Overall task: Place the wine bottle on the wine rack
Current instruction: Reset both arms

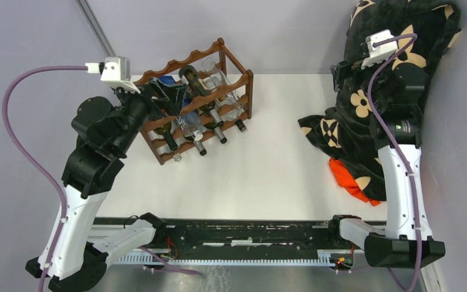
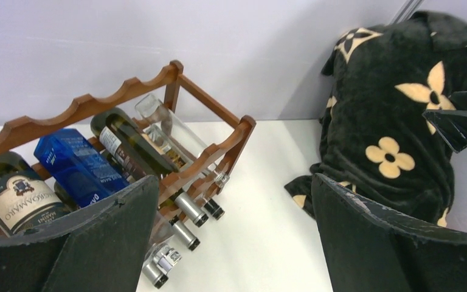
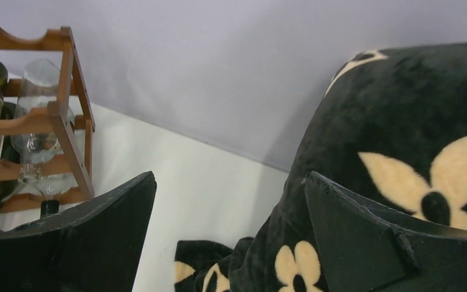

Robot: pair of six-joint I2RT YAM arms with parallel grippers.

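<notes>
The dark reddish-brown wine rack (image 1: 210, 100) stands at the back left of the white table, also in the left wrist view (image 2: 219, 149) and the right wrist view (image 3: 67, 121). Several bottles lie in it with their necks towards the front: a dark green wine bottle (image 2: 131, 143), a blue one (image 2: 73, 164), a clear one (image 2: 170, 131) and a labelled one (image 2: 12, 198). My left gripper (image 1: 161, 92) (image 2: 234, 179) hovers open at the rack's left end, holding nothing. At the back right my right gripper (image 1: 342, 74) (image 3: 230, 175) is open and empty, next to a black blanket.
The black blanket with cream flowers (image 1: 340, 131) is heaped along the right side, over something orange (image 1: 349, 176). A grey wall closes the back. The rail with the arm bases (image 1: 243, 234) runs along the near edge.
</notes>
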